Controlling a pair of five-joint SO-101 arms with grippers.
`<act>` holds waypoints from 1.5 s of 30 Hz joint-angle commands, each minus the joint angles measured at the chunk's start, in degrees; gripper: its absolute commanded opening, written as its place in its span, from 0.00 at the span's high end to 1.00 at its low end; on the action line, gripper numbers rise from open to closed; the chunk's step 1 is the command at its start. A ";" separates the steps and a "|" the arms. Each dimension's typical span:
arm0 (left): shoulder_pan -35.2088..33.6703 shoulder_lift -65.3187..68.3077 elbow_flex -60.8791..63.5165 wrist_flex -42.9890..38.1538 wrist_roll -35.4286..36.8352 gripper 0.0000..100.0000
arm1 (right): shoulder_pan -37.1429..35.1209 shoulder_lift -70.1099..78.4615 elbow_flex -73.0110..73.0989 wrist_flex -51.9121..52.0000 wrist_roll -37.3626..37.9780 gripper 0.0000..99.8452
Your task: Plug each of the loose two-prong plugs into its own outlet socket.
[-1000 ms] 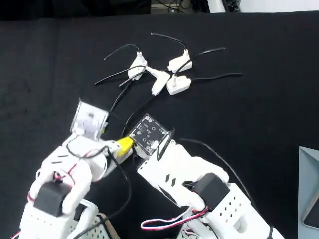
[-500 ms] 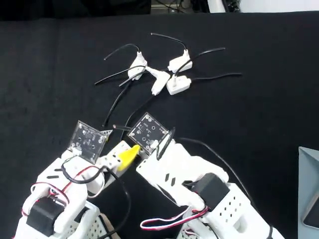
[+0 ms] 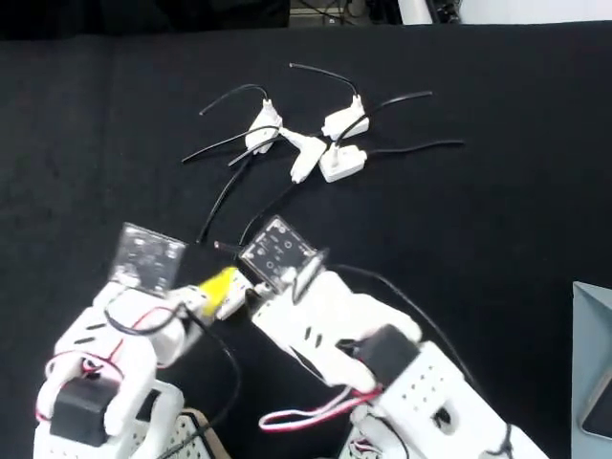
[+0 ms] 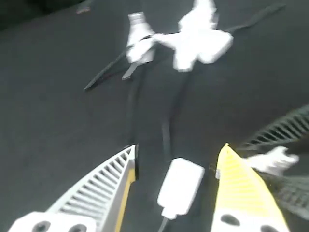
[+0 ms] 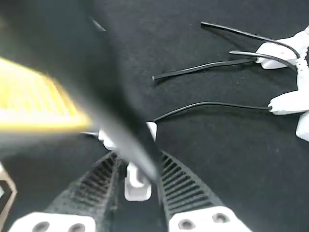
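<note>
Several white two-prong plugs and sockets (image 3: 320, 143) with short black leads lie tangled at the far middle of the black table; the same cluster (image 4: 198, 36) appears in the left wrist view. My left gripper (image 4: 178, 147) is open near the front, its white and yellow fingers (image 4: 239, 183) on either side of a white plug (image 4: 181, 186) lying on the cloth with its lead trailing away. Close beside it, my right gripper (image 5: 137, 162) has its black ribbed fingers shut on a small white plug (image 5: 136, 182). In the high view the yellow finger (image 3: 218, 284) sits just left of the right arm's wrist board (image 3: 279, 253).
A grey tray edge (image 3: 593, 363) stands at the right border of the table. Black cloth (image 3: 497, 220) stretches bare to the right and to the far left (image 3: 86, 124). Loose black leads (image 5: 212, 65) run across the cloth between the arms and the cluster.
The left arm pulled back toward the front and then shifted left, its yellow finger sliding a little left. The right arm nudged slightly left. The far cluster stayed put.
</note>
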 commanded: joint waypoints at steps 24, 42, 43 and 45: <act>-22.20 -0.26 2.42 -2.99 2.02 0.73 | -0.18 35.82 3.56 -40.18 -0.44 0.99; -22.20 -0.26 2.51 -2.90 2.02 0.73 | 1.14 37.85 3.30 -40.62 -2.20 0.99; -22.20 -0.26 2.51 -2.90 2.02 0.73 | 1.14 37.85 3.21 -40.62 -2.29 0.99; -22.20 -0.26 2.51 -2.90 2.02 0.73 | 1.14 37.85 3.21 -40.62 -2.46 0.99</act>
